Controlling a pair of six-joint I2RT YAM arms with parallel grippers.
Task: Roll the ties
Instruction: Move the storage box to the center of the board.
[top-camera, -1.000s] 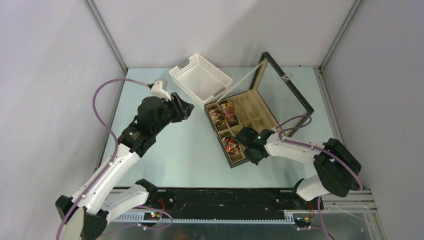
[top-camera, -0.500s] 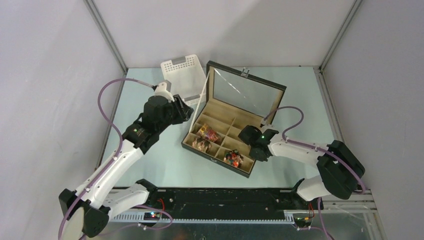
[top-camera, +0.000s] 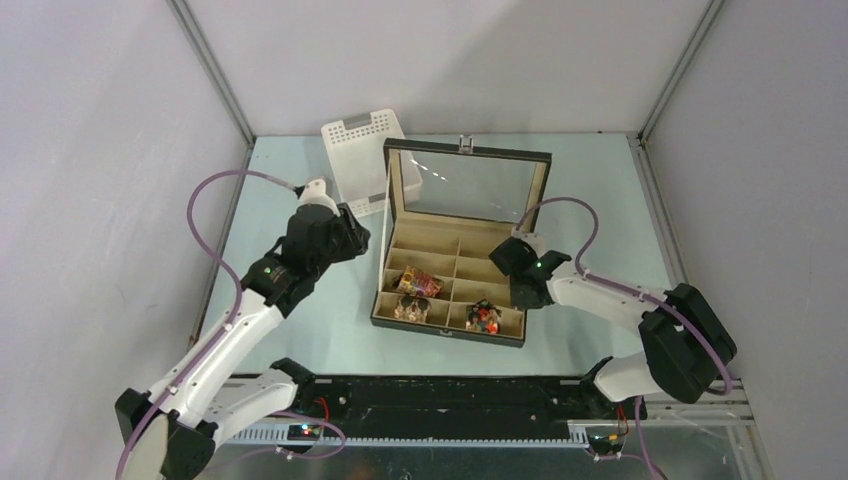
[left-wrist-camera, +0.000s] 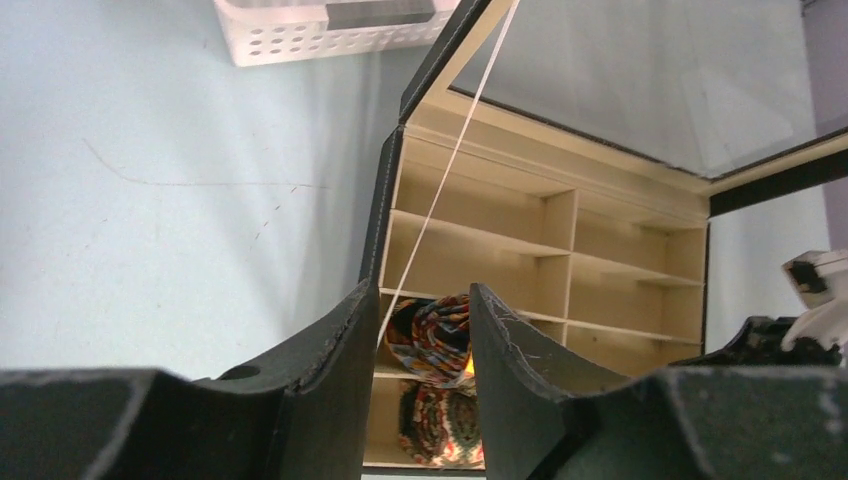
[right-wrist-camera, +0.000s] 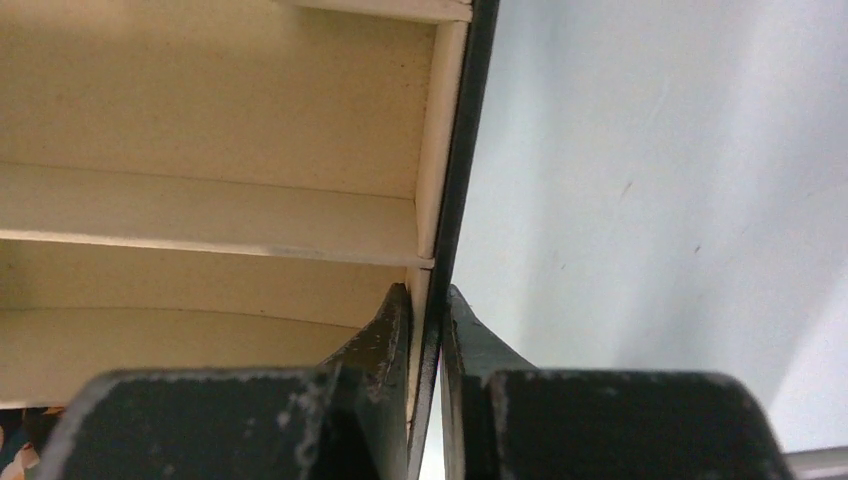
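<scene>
Three rolled ties lie as coils in the black box's (top-camera: 446, 334) near compartments: two at the left (top-camera: 420, 283) (top-camera: 410, 308) and one at the right front (top-camera: 484, 317). My right gripper (top-camera: 521, 287) is shut on the box's right wall (right-wrist-camera: 455, 150), one finger inside and one outside (right-wrist-camera: 428, 300). My left gripper (top-camera: 358, 238) hovers open just left of the box with nothing between its fingers (left-wrist-camera: 420, 295). Past them, in the left wrist view, show two tie coils (left-wrist-camera: 435, 335) (left-wrist-camera: 440, 425). The glass lid (top-camera: 468, 185) stands upright at the back.
A white perforated basket (top-camera: 355, 150) sits at the back left, near the box's rear left corner. A thin cream strap (left-wrist-camera: 450, 160) runs from the lid down to the box's left wall. Bare table lies left of the box (top-camera: 300, 330) and right of it (top-camera: 600, 220).
The box, held by my right gripper, has swung round so that its front faces the arms. The basket has shifted left. My left gripper has drawn back slightly.
</scene>
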